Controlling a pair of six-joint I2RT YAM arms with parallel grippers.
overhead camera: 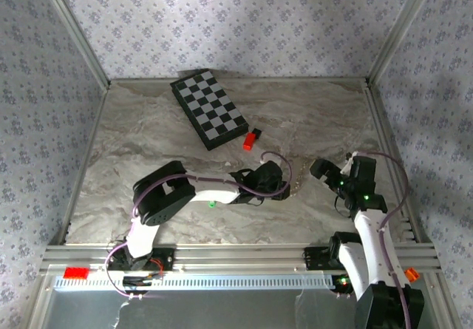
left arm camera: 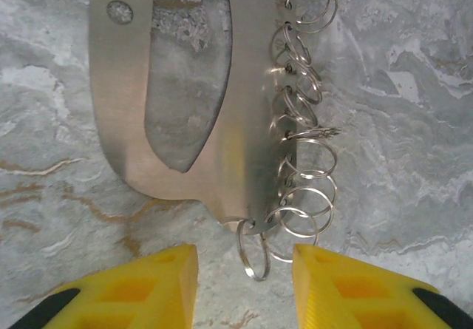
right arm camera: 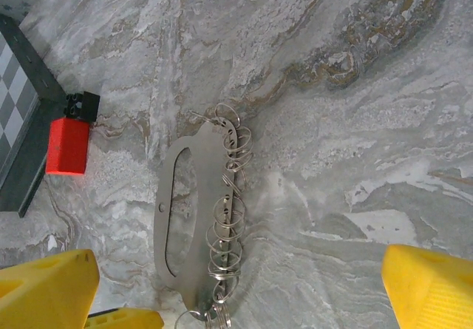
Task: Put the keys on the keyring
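The keyring (left arm camera: 244,107) is a flat silvery plate with a long slot and a row of split rings along one edge, lying on the marble table. My left gripper (left arm camera: 245,259) hovers at its end, yellow fingers (left arm camera: 162,277) apart. One end ring (left arm camera: 255,251) lies between them, untouched. My right gripper (right arm camera: 236,259) hangs wide open above the keyring (right arm camera: 199,218), nothing between its fingers. In the top view the left gripper (overhead camera: 282,183) and right gripper (overhead camera: 323,170) flank the keyring (overhead camera: 298,187). The green-headed key (overhead camera: 212,204) lies beside the left forearm.
A checkerboard (overhead camera: 208,109) lies at the back centre, with a red-and-black block (overhead camera: 252,140) just in front of it. That block (right arm camera: 66,146) and the board's edge (right arm camera: 15,122) sit left of the keyring in the right wrist view. Papered walls enclose the table.
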